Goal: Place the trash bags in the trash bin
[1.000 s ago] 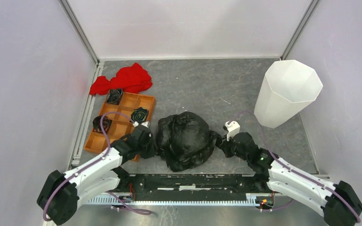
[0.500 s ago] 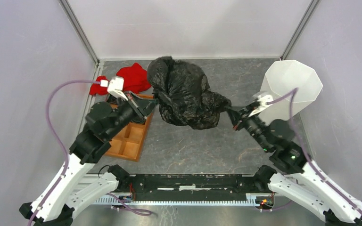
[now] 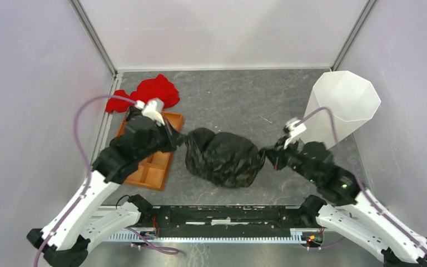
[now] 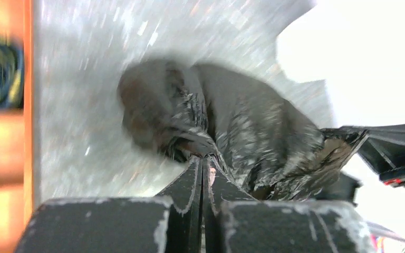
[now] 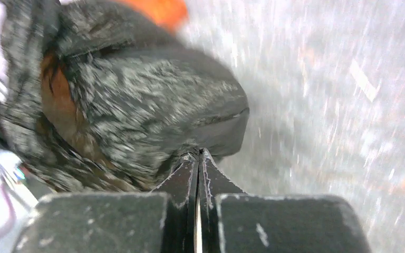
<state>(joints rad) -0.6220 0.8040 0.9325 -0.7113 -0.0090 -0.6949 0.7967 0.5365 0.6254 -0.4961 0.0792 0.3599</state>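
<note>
While both jaws clench the trash bag (image 3: 222,158) mid-carry, left of the trash bin (image 3: 339,105), I reckon it next needs hoisting over the rim.

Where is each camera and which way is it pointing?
Top external: above and behind the left arm and right arm, looking down on the table, trash bag and trash bin; both arms show.
Left wrist: on the left arm, looking rightward along shut left fingers at the bag.
Right wrist: on the right arm, looking leftward along shut right fingers at the bag.
Shared: both wrist views see one bag from opposite ends.
</note>
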